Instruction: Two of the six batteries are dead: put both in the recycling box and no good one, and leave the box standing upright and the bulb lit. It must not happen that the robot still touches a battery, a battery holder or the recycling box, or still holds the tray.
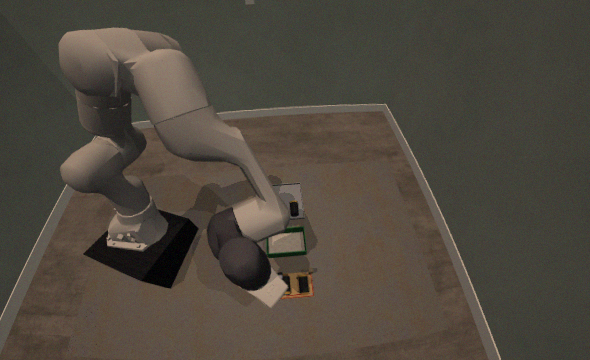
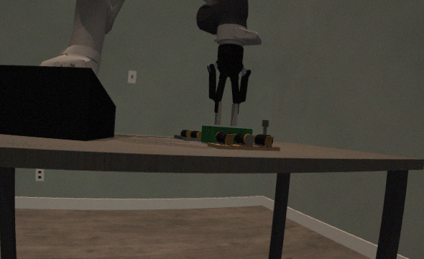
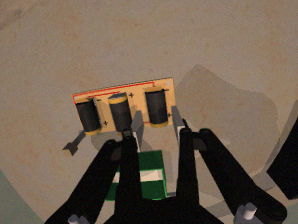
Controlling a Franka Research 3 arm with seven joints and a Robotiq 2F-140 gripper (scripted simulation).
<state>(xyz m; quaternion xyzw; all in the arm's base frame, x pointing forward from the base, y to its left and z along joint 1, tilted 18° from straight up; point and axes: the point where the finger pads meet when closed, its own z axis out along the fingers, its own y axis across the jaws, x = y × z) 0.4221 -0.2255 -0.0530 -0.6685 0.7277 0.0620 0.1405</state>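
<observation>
My gripper (image 2: 226, 119) (image 3: 157, 116) points down, partly open and empty, above the battery board; the top view hides it behind the wrist. Three batteries lie on the orange board (image 2: 244, 147) (image 3: 138, 100): an end battery (image 2: 224, 138) (image 3: 157, 104) shows between the fingertips but below them, a middle battery (image 2: 243, 139) (image 3: 120, 114), and another (image 1: 303, 284) (image 2: 264, 140) (image 3: 89, 116) nearest the bulb. The bulb (image 2: 265, 123) (image 3: 71, 149) looks grey; I cannot tell whether it is lit. The green recycling box (image 1: 287, 254) (image 2: 206, 134) (image 3: 150, 159) stands upright; no battery shows in its visible part.
A pale tray (image 1: 290, 192) lies beyond the box. One battery (image 1: 294, 208) shows on it from above, and the exterior view shows two batteries there, a left one (image 2: 185, 133) and a right one (image 2: 196, 134). The arm covers part of the tray. The black robot base (image 1: 175, 250) (image 2: 47, 102) stands left.
</observation>
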